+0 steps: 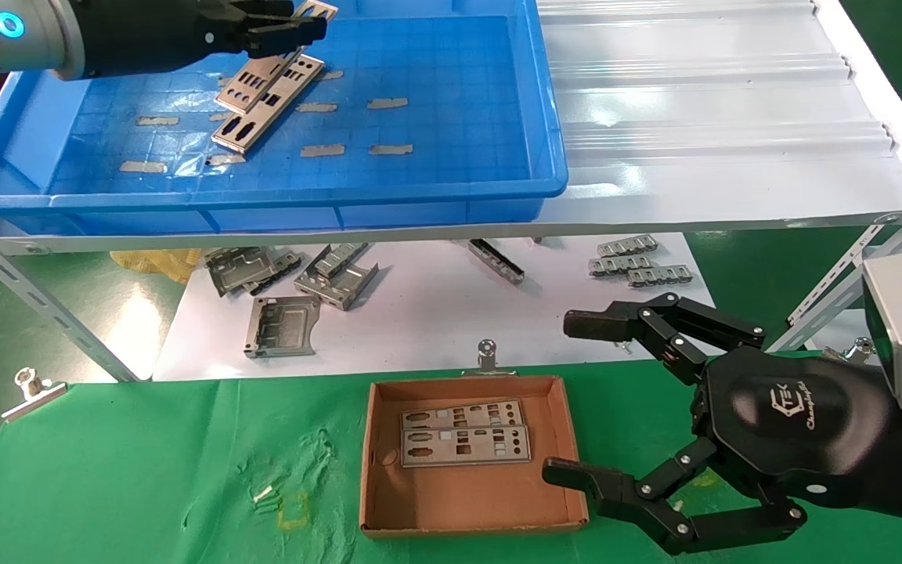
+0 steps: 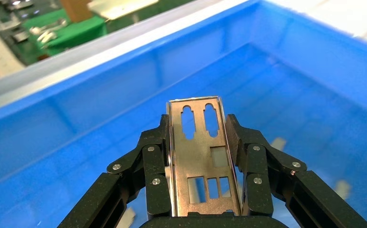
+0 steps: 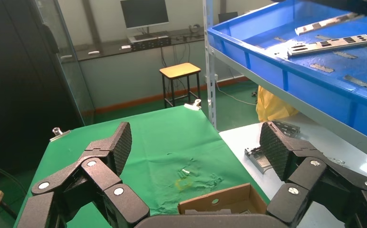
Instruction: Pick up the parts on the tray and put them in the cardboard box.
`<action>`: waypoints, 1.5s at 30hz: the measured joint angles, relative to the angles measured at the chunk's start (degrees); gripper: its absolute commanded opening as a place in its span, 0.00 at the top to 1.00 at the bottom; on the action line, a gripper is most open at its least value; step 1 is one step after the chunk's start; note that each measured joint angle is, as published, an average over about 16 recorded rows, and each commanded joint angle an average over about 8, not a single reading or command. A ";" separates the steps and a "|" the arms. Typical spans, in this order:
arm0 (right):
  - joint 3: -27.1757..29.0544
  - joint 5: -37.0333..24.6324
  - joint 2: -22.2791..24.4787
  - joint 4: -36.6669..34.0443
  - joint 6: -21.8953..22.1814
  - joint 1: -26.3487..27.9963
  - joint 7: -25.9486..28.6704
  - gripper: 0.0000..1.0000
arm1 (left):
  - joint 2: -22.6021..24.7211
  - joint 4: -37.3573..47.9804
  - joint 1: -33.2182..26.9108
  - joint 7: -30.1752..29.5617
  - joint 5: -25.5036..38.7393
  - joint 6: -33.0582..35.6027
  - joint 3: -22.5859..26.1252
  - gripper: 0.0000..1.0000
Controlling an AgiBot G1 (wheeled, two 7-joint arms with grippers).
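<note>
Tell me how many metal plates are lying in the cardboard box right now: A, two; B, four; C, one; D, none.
A: the head view shows two metal plates lying side by side on the floor of the cardboard box, while the left gripper holds another over the blue tray.

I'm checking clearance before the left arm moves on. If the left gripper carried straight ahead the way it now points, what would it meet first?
Judging from the left wrist view, the left gripper, shut on a plate, points at the far wall of the blue tray. That wall would likely come first, though depth is unclear.
</note>
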 measured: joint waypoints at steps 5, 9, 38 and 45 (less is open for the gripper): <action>0.00 0.00 0.00 0.00 0.00 0.00 0.00 0.00 | -1.50 -1.11 -0.06 1.57 -1.75 6.25 -1.09 1.00; 0.00 0.00 0.00 0.00 0.00 0.00 0.00 0.00 | -2.71 -1.95 0.23 2.94 -3.04 12.12 -1.85 1.00; 0.00 0.00 0.00 0.00 0.00 0.00 0.00 0.00 | -9.17 -37.27 25.59 11.25 -13.30 25.06 8.78 1.00; 0.00 0.00 0.00 0.00 0.00 0.00 0.00 0.00 | -3.61 -34.94 30.52 17.83 -8.25 16.34 11.86 1.00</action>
